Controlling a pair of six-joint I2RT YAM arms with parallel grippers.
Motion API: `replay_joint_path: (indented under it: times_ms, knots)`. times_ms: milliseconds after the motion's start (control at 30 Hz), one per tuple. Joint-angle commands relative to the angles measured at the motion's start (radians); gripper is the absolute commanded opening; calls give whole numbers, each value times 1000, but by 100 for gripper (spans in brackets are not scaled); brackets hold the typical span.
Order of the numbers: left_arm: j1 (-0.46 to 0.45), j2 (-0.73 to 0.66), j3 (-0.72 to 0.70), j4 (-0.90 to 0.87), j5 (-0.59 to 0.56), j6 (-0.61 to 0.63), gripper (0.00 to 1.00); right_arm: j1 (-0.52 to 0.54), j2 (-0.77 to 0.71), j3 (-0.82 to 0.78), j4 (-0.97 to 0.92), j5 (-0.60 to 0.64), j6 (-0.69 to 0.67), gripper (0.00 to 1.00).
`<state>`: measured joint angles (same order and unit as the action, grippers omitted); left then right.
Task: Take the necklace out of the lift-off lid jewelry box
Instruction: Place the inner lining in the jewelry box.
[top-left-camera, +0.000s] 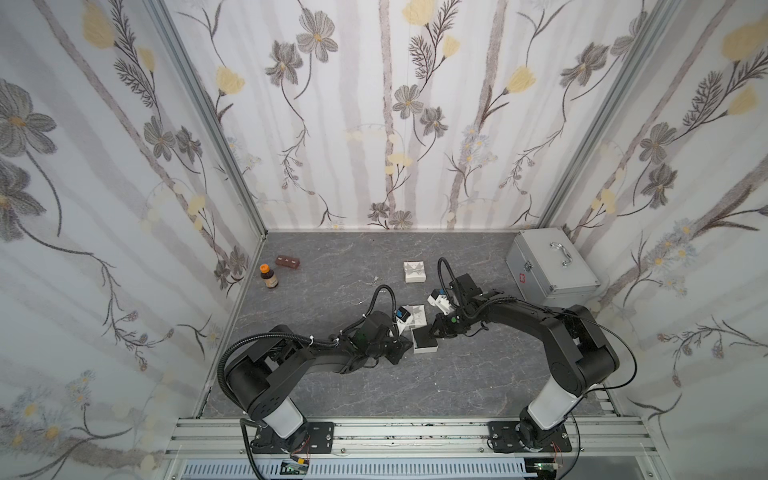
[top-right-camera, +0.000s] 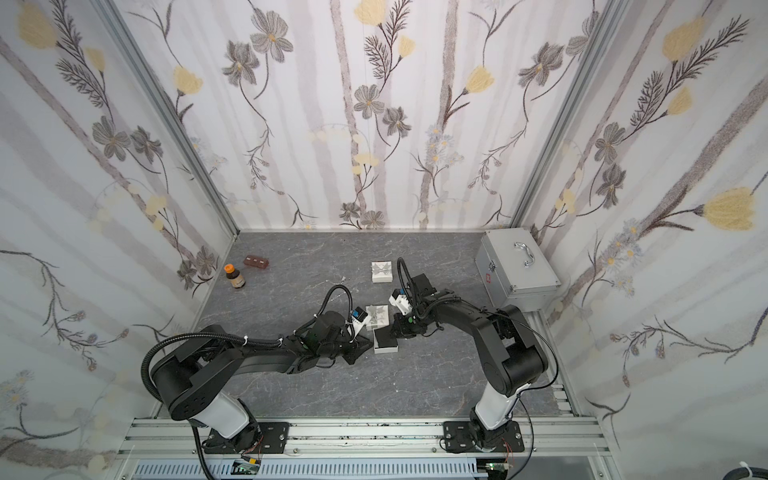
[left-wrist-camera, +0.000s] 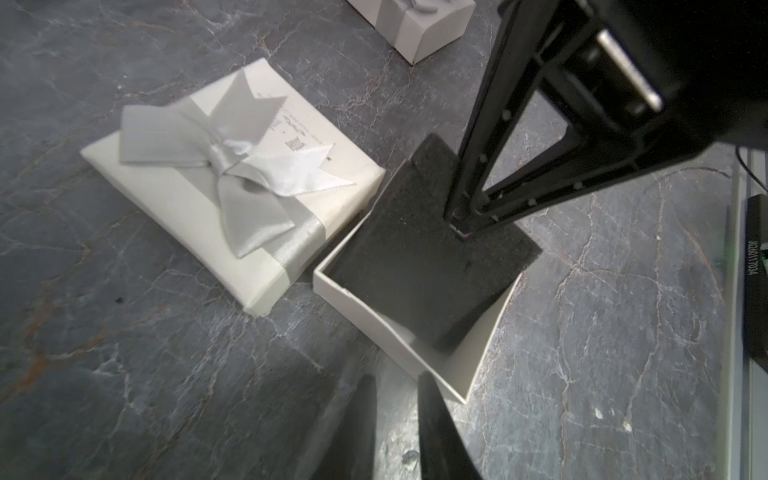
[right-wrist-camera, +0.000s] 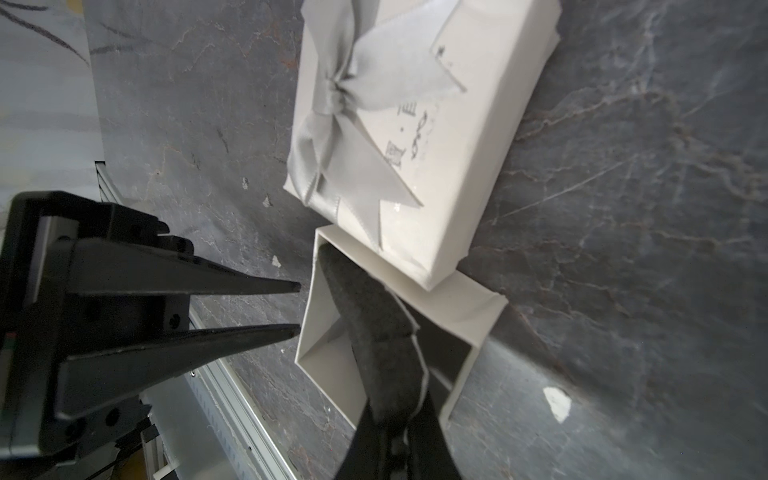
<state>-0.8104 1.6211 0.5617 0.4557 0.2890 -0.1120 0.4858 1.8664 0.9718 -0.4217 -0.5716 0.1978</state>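
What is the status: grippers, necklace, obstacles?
Left gripper open, tips beside box base. Right gripper shut on foam insert, tilted in base; thin chain along its edge. Lid beside base, not blocking.

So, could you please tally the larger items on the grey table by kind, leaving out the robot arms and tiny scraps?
White bow-topped cardboard pieces: 2 (closed box, lifted-off lid)
Open white box base: 1
Dark foam insert: 1
Brown bottle with orange cap: 1
Brown rectangular block: 1
Silver metal case: 1
Total: 7

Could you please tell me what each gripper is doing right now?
Left gripper: open, holding nothing.
Right gripper: closed on the black foam pad.
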Motion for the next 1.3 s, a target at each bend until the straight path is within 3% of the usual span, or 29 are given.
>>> replay_joint_path:
  times_ms: [0,267,467,667,900,1000,1133,1267]
  knots:
    - [-4,22,12,7,-10,-12,15,8,9,14,34,40,18,10]
    - [-30,85,34,63,-11,-41,12,48,34,41,38,91,52,11]
    - [-43,90,26,91,-29,-52,12,92,34,68,6,204,63,11]
    - [-43,61,-2,102,-71,-45,12,109,-24,83,-36,326,47,34]
    - [-43,55,-1,102,-79,-43,12,116,-80,92,-57,385,25,45]
    - [-43,48,-5,101,-90,-45,15,120,-91,94,-55,408,20,43]
    - [-42,6,-20,98,-117,-44,18,138,-99,103,-23,389,9,30]
    - [-40,-76,-22,42,-150,-26,29,157,-74,103,18,377,24,24]
